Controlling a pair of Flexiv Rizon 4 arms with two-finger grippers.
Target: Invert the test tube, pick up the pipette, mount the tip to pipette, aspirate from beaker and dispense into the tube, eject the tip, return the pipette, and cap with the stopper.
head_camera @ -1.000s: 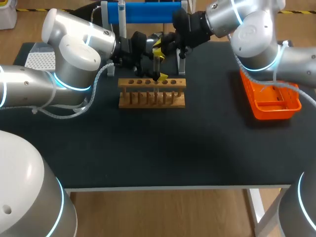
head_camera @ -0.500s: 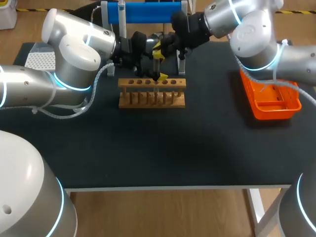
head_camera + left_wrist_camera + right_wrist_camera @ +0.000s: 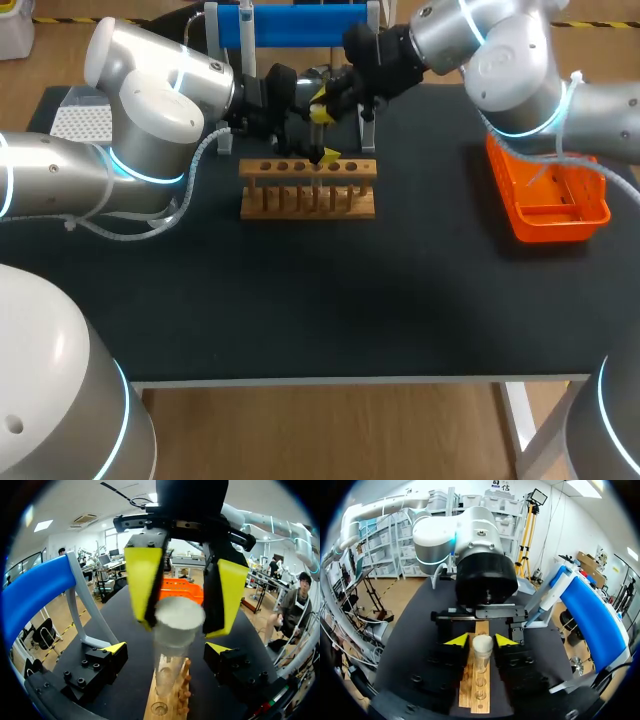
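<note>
A clear test tube (image 3: 166,677) stands upright in the wooden rack (image 3: 308,190), with a white stopper (image 3: 178,618) on its top. My right gripper (image 3: 481,640) comes in from the back right; its yellow fingers (image 3: 142,582) flank the stopper with narrow gaps, open. My left gripper (image 3: 167,649) is wide open around the tube's lower part, its tips well clear of the glass. In the head view both grippers meet over the rack, the left (image 3: 312,135) below the right (image 3: 322,105). The pipette (image 3: 545,602) hangs on the blue stand (image 3: 592,617).
An orange bin (image 3: 553,203) sits at the right of the black table (image 3: 330,300). A white tip box (image 3: 80,122) lies at the far left behind my left arm. The blue stand (image 3: 300,25) runs along the back edge, right behind both grippers.
My right gripper's fingers have spread a little apart from the stopper, and the right arm has shifted slightly back and left. The left arm and the tube have not moved.
</note>
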